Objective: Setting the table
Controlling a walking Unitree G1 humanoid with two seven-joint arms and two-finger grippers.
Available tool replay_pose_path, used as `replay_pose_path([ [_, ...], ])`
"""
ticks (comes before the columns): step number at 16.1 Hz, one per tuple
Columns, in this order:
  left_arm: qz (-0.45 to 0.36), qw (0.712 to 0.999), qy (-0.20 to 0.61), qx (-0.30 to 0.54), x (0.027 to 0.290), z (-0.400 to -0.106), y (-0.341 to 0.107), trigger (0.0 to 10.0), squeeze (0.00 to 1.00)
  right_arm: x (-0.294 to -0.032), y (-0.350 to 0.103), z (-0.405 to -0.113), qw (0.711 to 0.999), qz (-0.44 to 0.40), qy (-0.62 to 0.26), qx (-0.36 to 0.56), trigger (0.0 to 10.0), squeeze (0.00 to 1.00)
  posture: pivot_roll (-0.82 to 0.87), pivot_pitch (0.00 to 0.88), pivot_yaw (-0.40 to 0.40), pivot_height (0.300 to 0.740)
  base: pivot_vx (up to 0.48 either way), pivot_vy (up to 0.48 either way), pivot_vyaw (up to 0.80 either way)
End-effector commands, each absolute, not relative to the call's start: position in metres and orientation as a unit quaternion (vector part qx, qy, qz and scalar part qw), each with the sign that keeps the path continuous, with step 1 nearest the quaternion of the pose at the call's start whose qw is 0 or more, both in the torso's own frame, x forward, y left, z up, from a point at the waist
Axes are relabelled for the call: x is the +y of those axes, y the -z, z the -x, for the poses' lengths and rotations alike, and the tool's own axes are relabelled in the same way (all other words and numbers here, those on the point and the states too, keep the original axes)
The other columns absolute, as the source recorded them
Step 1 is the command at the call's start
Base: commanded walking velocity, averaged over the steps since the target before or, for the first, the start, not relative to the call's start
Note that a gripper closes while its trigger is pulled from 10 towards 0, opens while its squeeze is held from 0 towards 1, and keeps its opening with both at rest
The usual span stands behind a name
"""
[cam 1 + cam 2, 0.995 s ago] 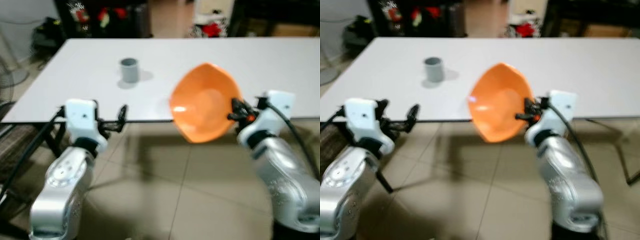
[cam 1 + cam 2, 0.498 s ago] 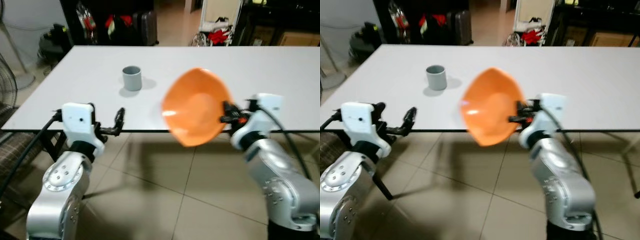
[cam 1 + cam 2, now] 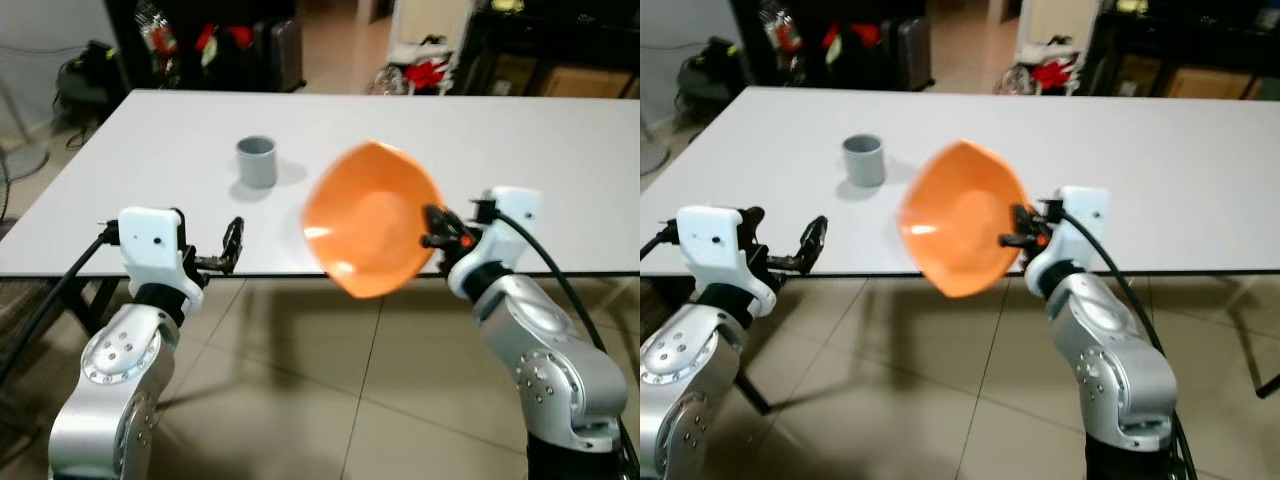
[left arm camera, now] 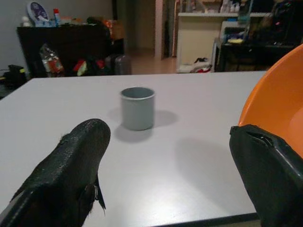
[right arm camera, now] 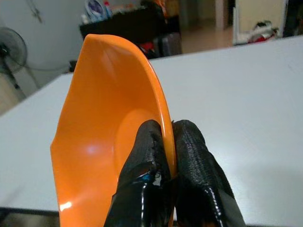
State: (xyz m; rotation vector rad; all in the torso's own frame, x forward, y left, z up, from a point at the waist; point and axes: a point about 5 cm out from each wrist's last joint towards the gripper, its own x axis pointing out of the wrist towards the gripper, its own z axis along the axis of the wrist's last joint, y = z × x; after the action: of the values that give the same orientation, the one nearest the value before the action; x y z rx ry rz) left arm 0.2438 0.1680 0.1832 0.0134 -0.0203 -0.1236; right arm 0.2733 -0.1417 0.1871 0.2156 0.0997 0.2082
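An orange bowl [image 3: 370,228] hangs tilted on its side over the near edge of the white table [image 3: 520,150]. My right gripper [image 3: 433,226] is shut on its rim; in the right wrist view the two black fingers [image 5: 189,156] pinch the bowl's rim [image 5: 161,109]. A grey cup [image 3: 256,161] stands upright on the table, to the left of the bowl and farther back. My left gripper [image 3: 232,247] is open at the table's near edge, in front of the cup, with nothing between its fingers [image 4: 71,175]. The cup [image 4: 137,108] lies straight ahead of it.
Tiled floor [image 3: 300,400] lies below the table's near edge. Behind the table stand dark furniture with red items [image 3: 215,40] and bags. More red clutter [image 3: 425,72] sits near a doorway at the back. The table's right half [image 3: 1200,170] is bare.
The bowl in my right gripper has shifted left toward the table's middle. The camera view has shifted slightly. The left gripper stays open at the table's edge.
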Motion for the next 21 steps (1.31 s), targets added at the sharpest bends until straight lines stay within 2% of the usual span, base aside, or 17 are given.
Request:
replay_pose_path([
  [1,-0.005,0.997,0.074,-0.011,0.1625,-0.2423,-0.1833,10.0,0.0,-0.1502,-0.1977,-0.2725,0.99,-0.103,-0.09,0.02,10.0,0.0,-0.09,0.0,-0.003,0.74,0.274,0.0,0.0],
  [21,-0.009,0.995,0.096,-0.012,0.1548,-0.2418,-0.1819,10.0,0.0,-0.1486,-0.1963,-0.2714,0.989,-0.106,-0.101,0.025,10.0,0.0,-0.09,0.0,-0.014,0.74,0.273,0.0,-0.05],
])
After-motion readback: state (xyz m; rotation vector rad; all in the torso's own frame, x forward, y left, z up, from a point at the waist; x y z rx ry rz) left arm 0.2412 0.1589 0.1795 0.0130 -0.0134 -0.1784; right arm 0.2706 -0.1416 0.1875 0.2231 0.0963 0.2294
